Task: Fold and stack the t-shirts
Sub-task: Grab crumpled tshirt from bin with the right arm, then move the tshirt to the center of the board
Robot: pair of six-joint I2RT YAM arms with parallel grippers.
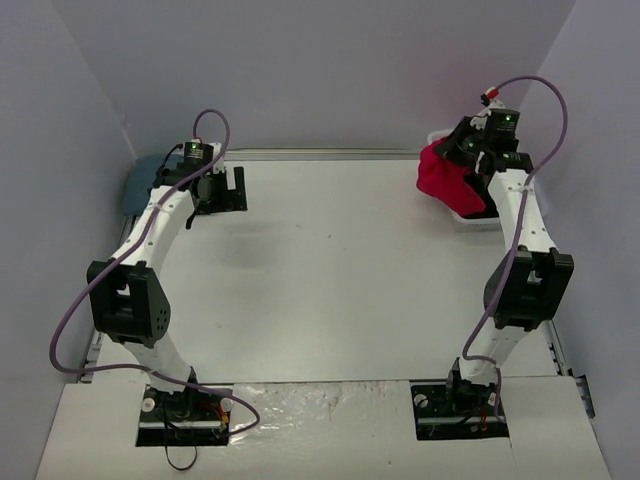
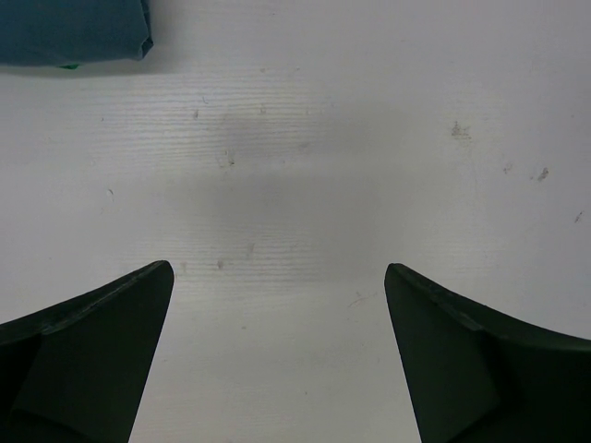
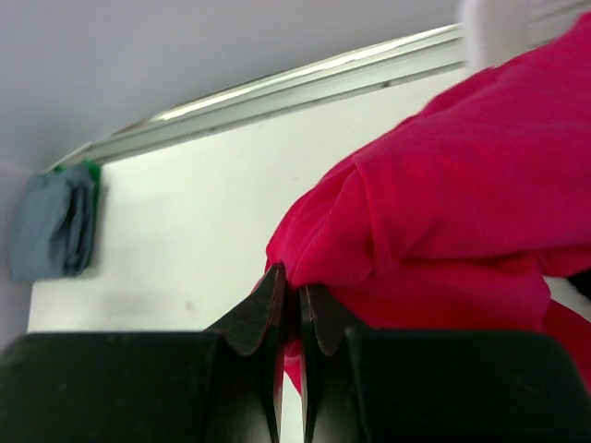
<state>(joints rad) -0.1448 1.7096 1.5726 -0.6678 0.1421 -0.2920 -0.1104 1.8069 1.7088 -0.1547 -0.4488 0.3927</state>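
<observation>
My right gripper is shut on the bright red t-shirt and holds it bunched up above the white basket at the far right of the table. The slate blue-grey t-shirt lies folded at the far left edge; it also shows in the left wrist view and in the right wrist view. My left gripper is open and empty, just right of the blue-grey shirt, over bare table. The black t-shirt is in the basket.
The white table has a metal rail along its far edge. Grey walls close in the back and both sides. Only parts of the basket's rim show around the red shirt.
</observation>
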